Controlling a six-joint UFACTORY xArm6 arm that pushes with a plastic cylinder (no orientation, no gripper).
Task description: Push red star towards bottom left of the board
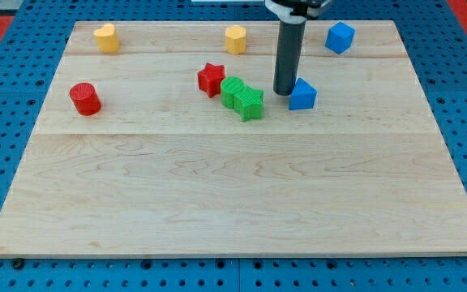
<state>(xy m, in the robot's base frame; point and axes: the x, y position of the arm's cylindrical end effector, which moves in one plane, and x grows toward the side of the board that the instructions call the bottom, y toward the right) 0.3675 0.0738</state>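
The red star (211, 79) lies on the wooden board (233, 186) a little above the middle, toward the view's top. Touching its right side is a green round block (233, 90), with a green star-like block (250, 103) next to that. My tip (284, 92) is down on the board to the right of the green blocks, close against the left side of a blue triangular block (302, 95). The tip is about 90 px to the right of the red star, with the green blocks between them.
A red cylinder (84, 98) stands at the view's left. A yellow heart-like block (106, 37) and a yellow hexagonal block (235, 39) lie along the top edge. A blue cube (340, 37) lies at the top right.
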